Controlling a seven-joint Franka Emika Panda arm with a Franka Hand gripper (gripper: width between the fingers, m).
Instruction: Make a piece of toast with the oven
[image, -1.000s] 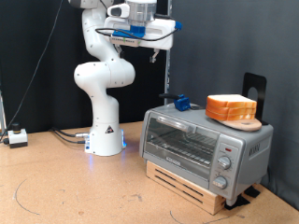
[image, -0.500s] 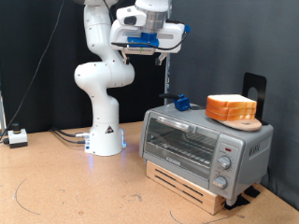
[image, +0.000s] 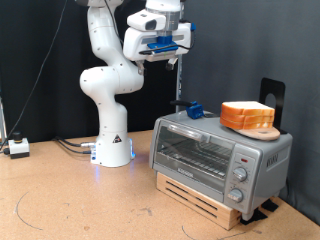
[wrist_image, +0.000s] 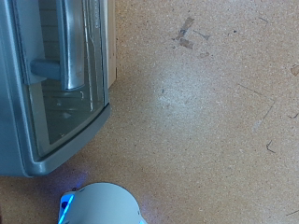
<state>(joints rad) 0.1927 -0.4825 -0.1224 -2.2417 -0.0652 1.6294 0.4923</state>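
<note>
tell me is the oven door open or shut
Shut: the oven door stands upright against its front, handle across the glass.

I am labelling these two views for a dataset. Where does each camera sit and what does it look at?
Exterior view: off the arm, well above table height; sees the oven, bread on top, whole arm, gripper held high.
Wrist view: on the hand, looking straight down; sees oven door, handle, table, robot base; no fingers show.
Shared: oven, base, table.

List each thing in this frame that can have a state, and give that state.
oven: door shut, standing on a wooden base.
bread stack: on top of the oven, untouched.
gripper: high in the air above the oven, nothing seen between its fingers.
</note>
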